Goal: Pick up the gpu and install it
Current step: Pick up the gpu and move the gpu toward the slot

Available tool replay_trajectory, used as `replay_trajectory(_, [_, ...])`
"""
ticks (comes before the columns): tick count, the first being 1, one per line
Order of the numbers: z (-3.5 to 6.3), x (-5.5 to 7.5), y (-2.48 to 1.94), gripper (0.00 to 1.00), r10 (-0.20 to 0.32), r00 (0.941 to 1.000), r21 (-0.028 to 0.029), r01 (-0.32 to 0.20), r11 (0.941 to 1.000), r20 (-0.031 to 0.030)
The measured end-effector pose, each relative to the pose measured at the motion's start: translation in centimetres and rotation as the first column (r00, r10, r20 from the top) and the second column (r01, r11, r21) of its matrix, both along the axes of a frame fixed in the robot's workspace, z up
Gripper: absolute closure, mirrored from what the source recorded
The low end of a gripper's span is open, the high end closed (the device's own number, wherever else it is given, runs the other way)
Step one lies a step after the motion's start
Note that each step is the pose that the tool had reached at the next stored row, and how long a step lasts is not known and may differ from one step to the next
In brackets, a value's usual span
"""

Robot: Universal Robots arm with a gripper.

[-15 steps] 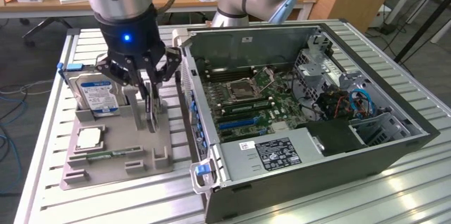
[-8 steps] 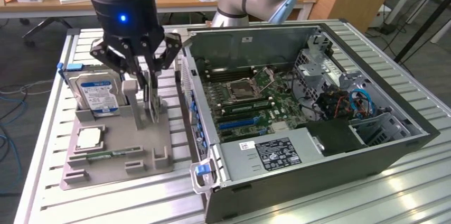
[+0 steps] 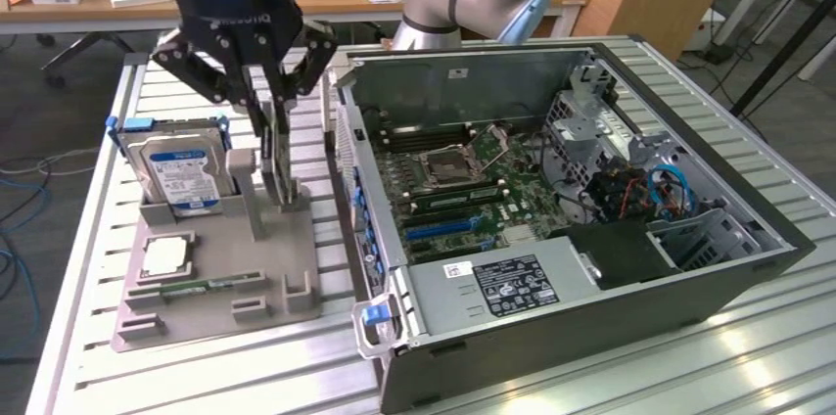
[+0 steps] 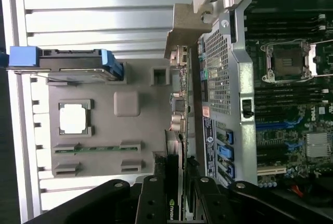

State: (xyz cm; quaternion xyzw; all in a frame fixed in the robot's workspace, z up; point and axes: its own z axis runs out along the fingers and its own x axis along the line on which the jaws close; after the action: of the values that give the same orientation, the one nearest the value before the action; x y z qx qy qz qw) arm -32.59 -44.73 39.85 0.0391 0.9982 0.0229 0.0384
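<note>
Gripper half-closed, clamped on upright gpu

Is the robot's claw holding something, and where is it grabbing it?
Yes. The gripper is closed on the gpu, pinching its top edge between the fingers while the card stands upright in the grey holder beside the computer case.

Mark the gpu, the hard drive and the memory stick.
gpu (image 3: 277, 156): exterior view, upright card edge between the tool's fingers.
hard drive (image 3: 182, 172): exterior view, blue label on its face.
memory stick (image 4: 99, 149): wrist view, green strip in the holder's slot.
</note>
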Motion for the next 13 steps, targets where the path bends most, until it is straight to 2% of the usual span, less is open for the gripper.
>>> replay_trajectory(5, [2.16, 0.0, 0.00, 0.74, 0.002, 1.0000, 0.0000, -0.002, 1.0000, 0.0001])
replay_trajectory(13, [2.41, 0.1, 0.00, 0.74, 0.002, 1.0000, 0.0000, -0.002, 1.0000, 0.0000])
